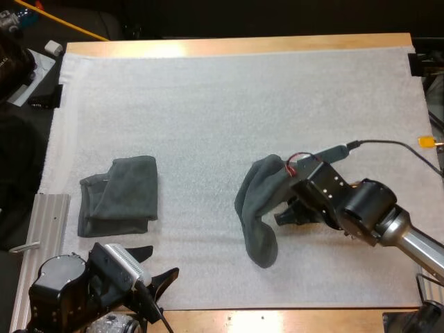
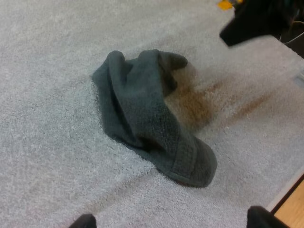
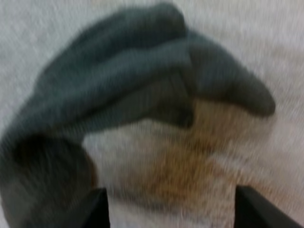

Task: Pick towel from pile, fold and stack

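Light: bright, even, from overhead. Glare: table [image 1: 177, 48] far edge. Shadows: soft, brownish, beside crumpled towel [image 2: 137, 107].

Wooden table [image 1: 229, 46], white mat [image 1: 229, 104] over it — folded towel [image 1: 119, 198], crumpled towel [image 1: 254, 208]

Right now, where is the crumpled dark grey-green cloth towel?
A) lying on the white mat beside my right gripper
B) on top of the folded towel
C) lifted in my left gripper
A: the crumpled towel lies on the mat next to the right gripper, apart from the folded towel.
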